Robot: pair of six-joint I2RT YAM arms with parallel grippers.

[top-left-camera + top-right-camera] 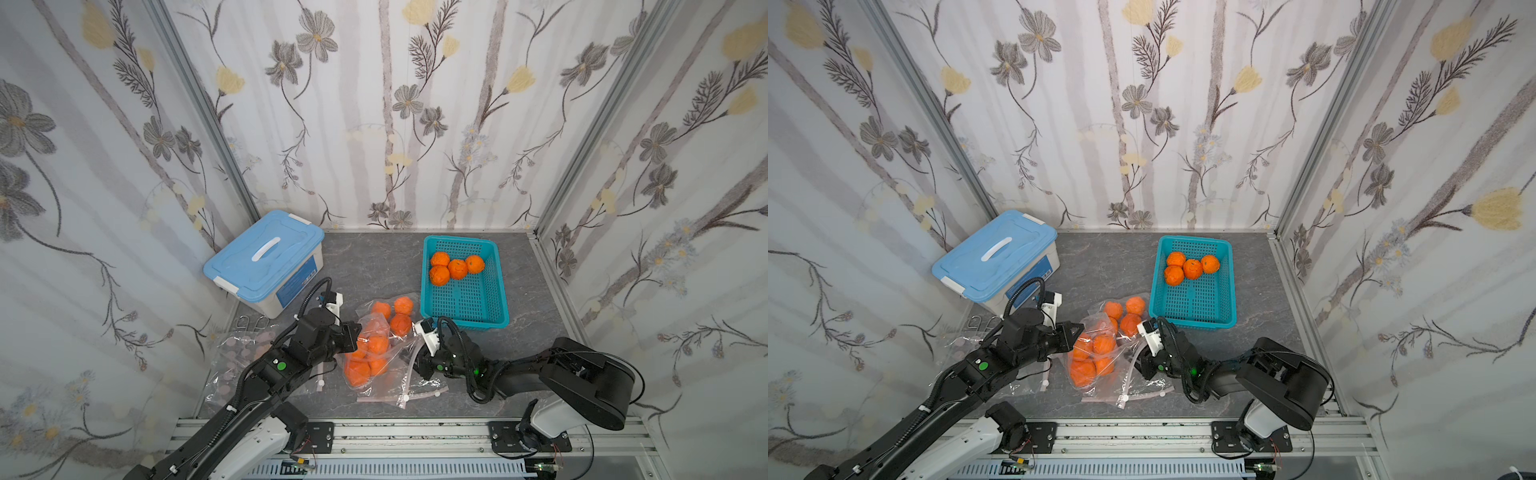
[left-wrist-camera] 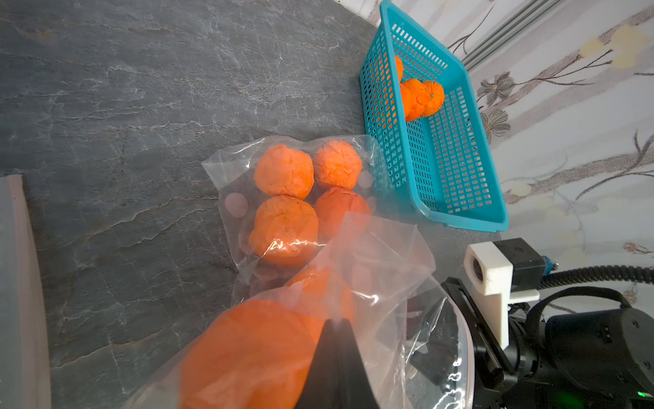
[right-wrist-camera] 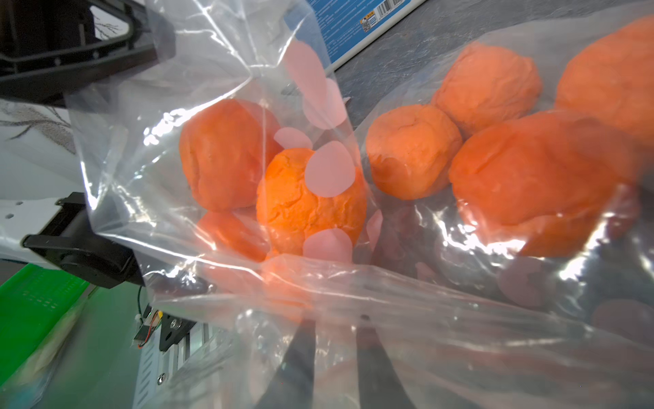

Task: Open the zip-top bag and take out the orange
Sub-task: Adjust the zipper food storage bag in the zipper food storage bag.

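Two clear zip-top bags of oranges lie mid-table in both top views. The nearer bag (image 1: 390,374) holds several oranges (image 1: 377,345); the farther bag (image 1: 365,307) lies towards the basket. My left gripper (image 1: 355,332) is at the nearer bag's left side, and in the left wrist view it (image 2: 340,320) is shut on a fold of the bag's film (image 2: 389,269) beside an orange (image 2: 247,354). My right gripper (image 1: 416,361) is at the bag's right side. In the right wrist view its jaws (image 3: 336,318) stand apart behind the film, below an orange (image 3: 304,205).
A teal basket (image 1: 486,307) with several oranges (image 1: 457,268) stands at the back right. A white box with a blue lid (image 1: 266,257) stands at the back left. Empty clear bags (image 1: 237,353) lie under the left arm. Zip strips (image 1: 415,395) lie near the front edge.
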